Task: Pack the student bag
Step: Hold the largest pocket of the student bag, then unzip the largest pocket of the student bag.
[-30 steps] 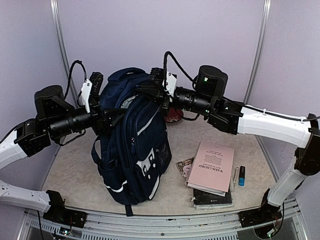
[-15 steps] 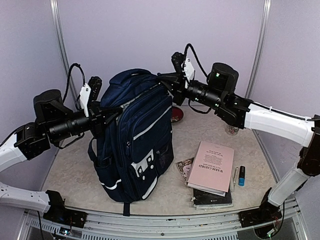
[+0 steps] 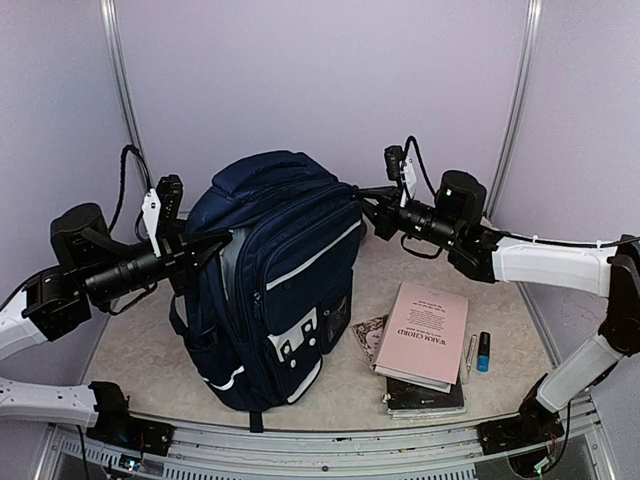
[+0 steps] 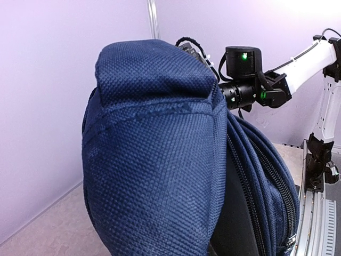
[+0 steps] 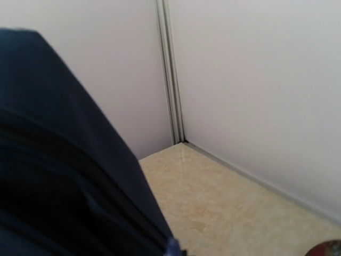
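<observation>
The student bag (image 3: 285, 290), navy with white trim, stands upright in the middle of the table. My left gripper (image 3: 222, 238) presses into its upper left side, its thin fingers closed together on the fabric. In the left wrist view the bag (image 4: 154, 160) covers the middle of the frame and hides the fingers. My right gripper (image 3: 362, 194) is shut on the bag's upper right edge. Dark bag fabric (image 5: 53, 160) covers the left half of the right wrist view and hides that gripper's fingers.
A pink book (image 3: 423, 333) lies on a dark book (image 3: 425, 398) to the bag's right. Near them are a small card (image 3: 368, 335), a pen (image 3: 469, 355) and a blue-capped stick (image 3: 483, 352). Purple walls close in the back and both sides.
The bag still stands upright, its top pulled right. My right gripper drew back to the right with the bag's edge. My left gripper closed on the bag's side.
</observation>
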Robot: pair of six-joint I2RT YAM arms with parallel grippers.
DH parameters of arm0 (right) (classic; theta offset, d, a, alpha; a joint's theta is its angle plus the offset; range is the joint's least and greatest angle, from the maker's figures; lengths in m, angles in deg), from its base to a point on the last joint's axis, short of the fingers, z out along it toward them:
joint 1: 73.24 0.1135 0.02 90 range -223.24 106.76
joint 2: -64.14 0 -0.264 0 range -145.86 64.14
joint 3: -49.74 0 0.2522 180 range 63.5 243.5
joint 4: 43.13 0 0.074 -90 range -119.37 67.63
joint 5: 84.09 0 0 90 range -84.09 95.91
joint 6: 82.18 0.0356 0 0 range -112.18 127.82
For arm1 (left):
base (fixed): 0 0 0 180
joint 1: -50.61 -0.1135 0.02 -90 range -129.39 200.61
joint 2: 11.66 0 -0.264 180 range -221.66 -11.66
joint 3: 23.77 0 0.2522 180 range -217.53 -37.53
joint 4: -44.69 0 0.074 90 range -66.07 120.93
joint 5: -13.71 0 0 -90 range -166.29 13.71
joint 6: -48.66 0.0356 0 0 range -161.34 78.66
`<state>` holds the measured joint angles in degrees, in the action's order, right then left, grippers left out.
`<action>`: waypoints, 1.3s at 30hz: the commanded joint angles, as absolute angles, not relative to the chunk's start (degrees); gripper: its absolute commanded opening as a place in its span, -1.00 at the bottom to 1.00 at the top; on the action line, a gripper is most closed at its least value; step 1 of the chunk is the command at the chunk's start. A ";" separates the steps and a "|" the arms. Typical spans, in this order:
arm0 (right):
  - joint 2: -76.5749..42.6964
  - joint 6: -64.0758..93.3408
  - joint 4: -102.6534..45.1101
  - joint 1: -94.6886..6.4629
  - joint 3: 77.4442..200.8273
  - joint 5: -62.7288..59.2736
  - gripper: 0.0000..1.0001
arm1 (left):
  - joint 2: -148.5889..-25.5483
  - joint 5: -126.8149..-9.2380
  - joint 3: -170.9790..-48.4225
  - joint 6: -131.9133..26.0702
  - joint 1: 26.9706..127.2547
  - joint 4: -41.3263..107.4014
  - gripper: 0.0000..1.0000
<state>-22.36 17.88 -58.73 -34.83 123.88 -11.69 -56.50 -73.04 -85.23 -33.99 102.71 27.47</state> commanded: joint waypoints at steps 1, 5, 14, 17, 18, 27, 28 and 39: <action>-24.00 23.85 -61.98 -38.70 116.88 -5.23 -1.00 | -52.81 -69.90 -86.01 -33.00 103.08 34.57 -1.00; -26.09 26.48 -61.97 -38.62 114.67 -7.70 -1.00 | -52.79 -70.20 -85.88 -32.84 103.08 35.41 -1.00; -31.24 31.85 -64.31 -37.12 109.74 -9.77 -1.00 | -51.81 -70.27 -84.61 -32.78 103.08 39.09 -1.00; -33.02 32.34 -64.34 -37.16 108.46 -9.74 -1.00 | -52.08 -70.55 -84.89 -32.50 103.08 38.74 -1.00; -33.52 32.54 -64.18 -37.16 108.23 -9.86 -1.00 | -52.09 -70.63 -84.91 -32.47 103.08 38.53 -1.00; -32.09 29.97 -60.99 -37.23 107.74 -9.93 -1.00 | -51.60 -71.62 -84.81 -32.20 103.08 37.65 -1.00; -30.88 28.62 -59.83 -37.25 108.25 -10.07 -0.78 | -51.81 -71.68 -84.91 -32.18 103.04 37.40 -1.00; -9.01 10.85 -35.04 -41.42 126.35 -26.16 0.88 | -54.64 -72.35 -86.24 -27.05 103.25 36.68 -1.00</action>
